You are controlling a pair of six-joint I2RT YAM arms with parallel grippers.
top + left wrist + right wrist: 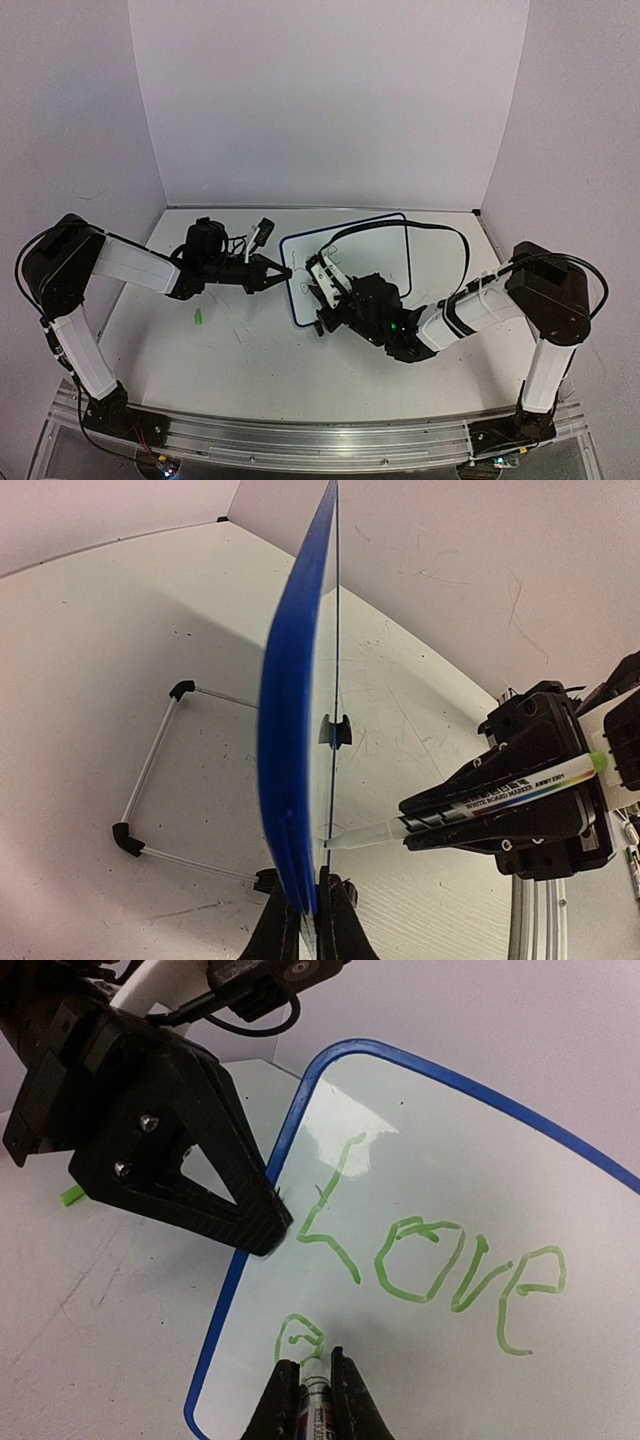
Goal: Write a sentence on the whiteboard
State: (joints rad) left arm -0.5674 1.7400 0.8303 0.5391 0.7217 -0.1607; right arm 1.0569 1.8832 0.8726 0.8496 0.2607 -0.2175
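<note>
Whiteboard on table, left claw on its left edge, marker before it

The white table is scuffed with faint dark marks. A small green piece lies on its left side, well apart from the whiteboard, which stands mid-table propped on a thin wire stand with black feet.

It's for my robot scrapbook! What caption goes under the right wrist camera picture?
Green marker starts a second line under "Love" on the whiteboard, whose edge the left jaws pinch.
</note>
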